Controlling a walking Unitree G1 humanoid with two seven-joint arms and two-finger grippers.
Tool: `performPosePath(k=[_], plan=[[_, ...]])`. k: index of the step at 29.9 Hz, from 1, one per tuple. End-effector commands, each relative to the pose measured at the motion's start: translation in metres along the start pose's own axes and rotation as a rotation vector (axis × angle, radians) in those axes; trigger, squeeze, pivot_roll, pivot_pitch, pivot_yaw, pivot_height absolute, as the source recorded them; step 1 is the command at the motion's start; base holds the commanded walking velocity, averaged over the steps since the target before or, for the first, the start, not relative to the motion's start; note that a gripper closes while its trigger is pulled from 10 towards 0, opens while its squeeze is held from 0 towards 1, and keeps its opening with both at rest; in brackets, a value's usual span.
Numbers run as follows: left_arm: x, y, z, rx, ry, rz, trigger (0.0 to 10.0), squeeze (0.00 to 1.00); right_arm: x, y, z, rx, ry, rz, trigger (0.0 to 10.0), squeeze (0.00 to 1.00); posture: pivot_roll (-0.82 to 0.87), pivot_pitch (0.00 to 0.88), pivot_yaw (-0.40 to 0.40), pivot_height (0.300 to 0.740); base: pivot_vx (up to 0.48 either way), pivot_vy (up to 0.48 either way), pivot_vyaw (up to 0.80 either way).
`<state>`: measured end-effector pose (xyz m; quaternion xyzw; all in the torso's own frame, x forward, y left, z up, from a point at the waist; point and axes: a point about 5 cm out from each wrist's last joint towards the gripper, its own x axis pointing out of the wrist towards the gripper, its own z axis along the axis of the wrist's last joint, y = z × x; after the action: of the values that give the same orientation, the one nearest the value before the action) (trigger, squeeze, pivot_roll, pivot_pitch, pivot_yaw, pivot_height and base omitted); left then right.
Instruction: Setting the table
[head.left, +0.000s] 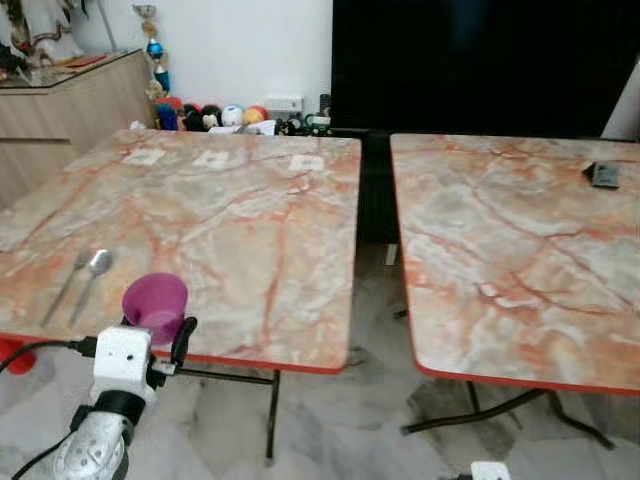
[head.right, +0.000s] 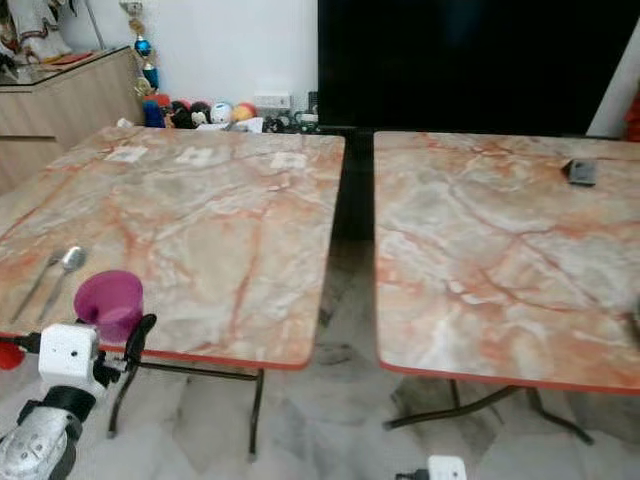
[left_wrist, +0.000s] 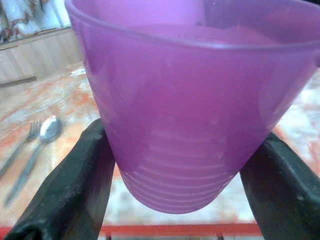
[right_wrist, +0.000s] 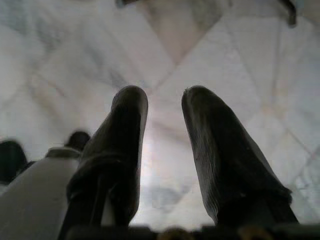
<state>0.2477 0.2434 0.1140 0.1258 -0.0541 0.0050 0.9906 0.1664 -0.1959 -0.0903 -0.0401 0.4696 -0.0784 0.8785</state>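
The left gripper (head.left: 168, 335) pinched a translucent purple plastic cup (head.left: 156, 305) between its two black fingers (left_wrist: 75, 190), holding it upright at the near edge of the left-hand table with an orange-veined marble top and red rim (head.left: 230, 215). The left wrist view showed ribbed rings around the cup's base, detail the head views blurred. A metal spoon (head.left: 92, 275) and fork (head.left: 68, 285) lay side by side on that table, near the cup. A second matching table (head.left: 520, 250) stood to the right, carrying a small dark object (head.left: 603, 174) near its far edge. The right gripper (right_wrist: 162, 165) hung over pale marble floor tiles (right_wrist: 240, 65), its fingers slightly spread with nothing between them.
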Motion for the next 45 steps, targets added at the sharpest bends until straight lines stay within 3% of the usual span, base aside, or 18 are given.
performPosePath(k=[1, 45], plan=[[0.002, 0.003, 0.005, 0.009, -0.009, 0.008, 10.0, 0.0, 0.0, 0.003, 0.003, 0.004, -0.007, 0.008, 10.0, 0.0, 0.04, 0.045, 0.0, 0.74, 0.0, -0.458, 0.0], [0.002, -0.008, 0.009, 0.009, -0.02, -0.03, 10.0, 0.0, 0.001, 0.004, 0.004, -0.011, -0.009, 0.015, 10.0, 0.0, 0.04, 0.075, -0.007, 0.74, 0.0, -0.458, 0.0]])
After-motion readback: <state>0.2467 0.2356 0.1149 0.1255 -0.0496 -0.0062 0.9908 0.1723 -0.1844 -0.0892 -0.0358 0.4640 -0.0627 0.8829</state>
